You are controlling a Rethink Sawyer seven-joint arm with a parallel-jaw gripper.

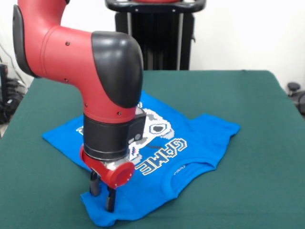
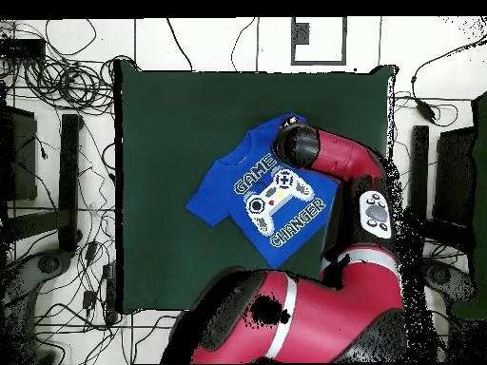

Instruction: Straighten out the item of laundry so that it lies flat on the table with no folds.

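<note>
A: Gripper (image 1: 103, 193) down on the near sleeve of the blue T-shirt (image 1: 190, 143), fingers a little apart, cloth between them

B: Lying mid-table (image 1: 267, 191), still creased near the collar

A: Could drag the whole shirt if pulled too far, bunching instead of flattening

The item of laundry (image 1: 190, 138) lies on the table (image 1: 267, 191), set at an angle to the table's edges. In the front view it sits at the middle of the table and reaches toward the near edge. The gripper (image 1: 102, 193) stands on the shirt's near left corner, its fingertips (image 1: 110, 206) down on the cloth. In the overhead view the arm (image 2: 352, 171) covers the shirt's upper right corner, and the rest lies left of it.
</note>
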